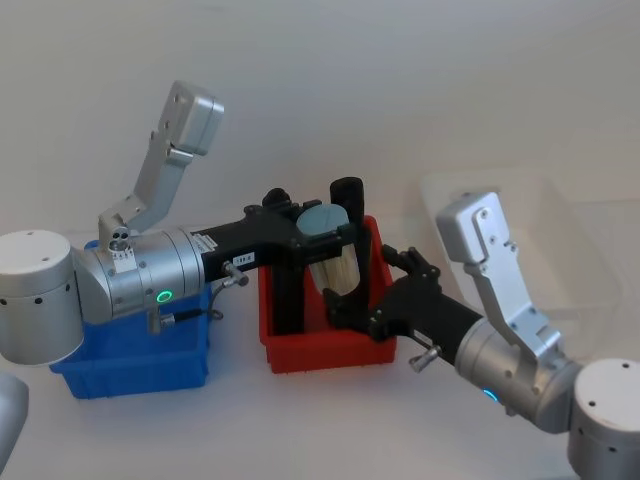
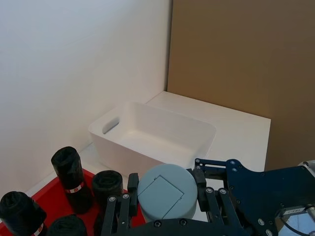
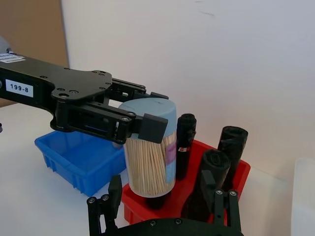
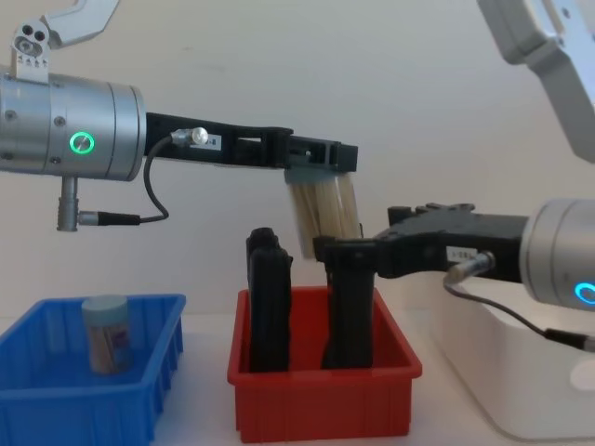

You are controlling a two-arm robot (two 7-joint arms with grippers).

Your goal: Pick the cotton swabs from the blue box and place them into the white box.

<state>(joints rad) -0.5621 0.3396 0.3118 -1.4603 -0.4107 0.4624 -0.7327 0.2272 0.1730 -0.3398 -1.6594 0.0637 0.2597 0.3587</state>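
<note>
View from the rig, near to far.

Nearest me, on the left, is the blue box [image 4: 56,395]. One tub [image 4: 105,333] of swabs stands upright inside it, toward its middle.

Just beside the blue box, at centre, is the red bin [image 4: 325,401]. It holds tall black rolls [image 4: 268,297] standing on end.

Above the red bin, clear of its rim and of the rolls, hangs the held tub [image 3: 150,157]. It is tilted a little, with its pale blue lid [image 2: 166,191] uppermost.

The left gripper [image 4: 321,160] reaches in from the left at the end of a level arm. Its claw is pinching the held tub at the lid end, one finger on each side.

The right gripper [image 4: 339,249] comes in lower, from the right. Its claw is spread, with one finger [image 3: 115,191] on either side of the held tub's lower end. I cannot tell whether those fingers touch the tub. In the chest view this gripper sits just over the top of one black roll.

Farther off, to the right of the red bin and apart from it, is the white box [image 2: 128,147]. It lies beyond the held tub in the left wrist view, with an oval handle hole in one end wall.

Behind everything is a plain white wall [image 1: 400,80].
</note>
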